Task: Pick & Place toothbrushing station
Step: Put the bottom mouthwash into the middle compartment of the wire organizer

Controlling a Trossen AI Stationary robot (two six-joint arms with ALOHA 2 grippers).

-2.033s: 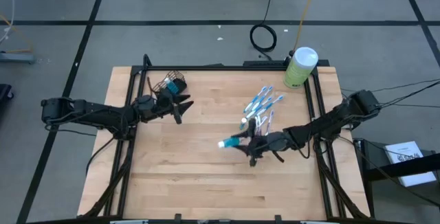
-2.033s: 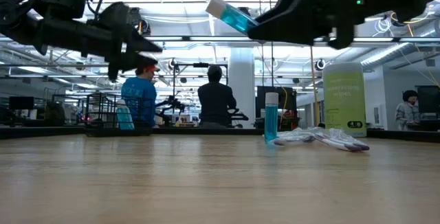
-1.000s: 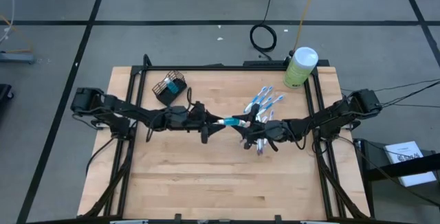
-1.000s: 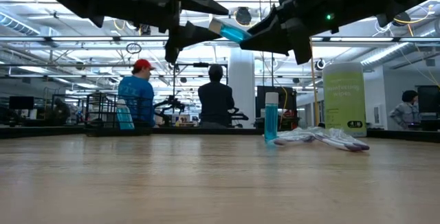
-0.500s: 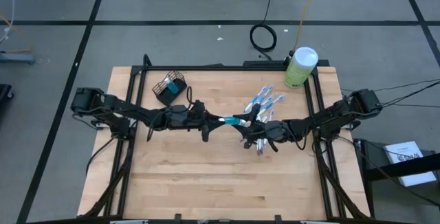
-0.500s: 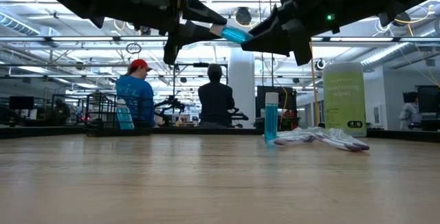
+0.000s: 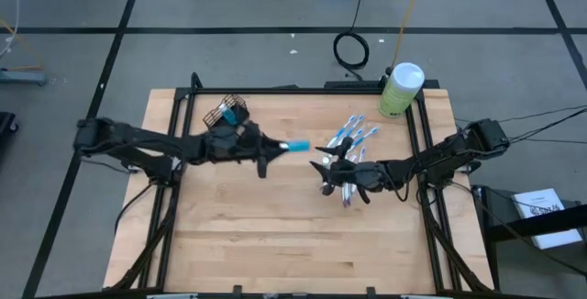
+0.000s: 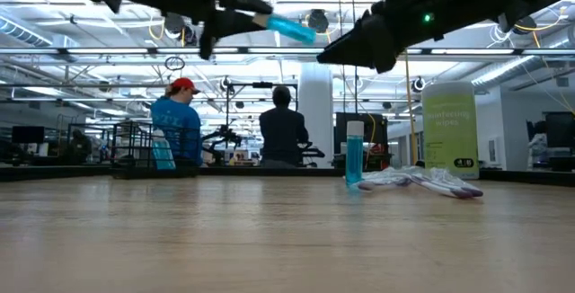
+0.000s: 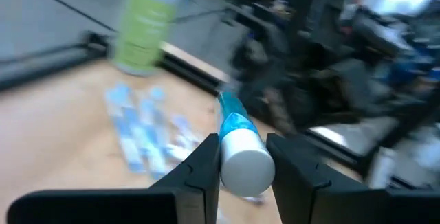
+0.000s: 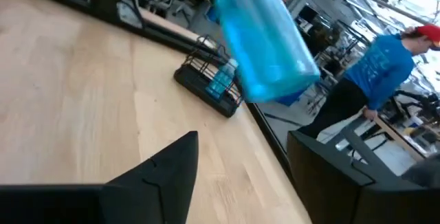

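At the far left of the desk (image 7: 275,244) sits the small dark wire-mesh holder (image 7: 227,113), with something blue already standing in it. Just right of it and a little nearer hovers the left end effector (image 7: 272,149), clenched on the white capped end of a blue-and-white tube (image 7: 295,145). The left wrist view shows the white cap (image 9: 245,161) squeezed between its two fingers (image 9: 201,165), the blue body pointing away from the wrist.

The tube's long axis runs left to right, roughly level above the desk, its blue end aimed at the right arm and away from the holder. So the holder lies behind the left end effector, to its left and slightly farther back. The left arm is plainly the nearer one. Judging from this, the coming move calls for a swing back to the left and a tilt of the tube upright before lowering it into the holder.

Further right, the right end effector (image 7: 323,168) hangs released, jaws apart and holding nothing, clear of the tube's blue end. Beneath and beyond it the loose toothbrushes (image 7: 353,138) lie in a fan on the desk. A pale green canister (image 7: 400,90) stands at the far right corner.
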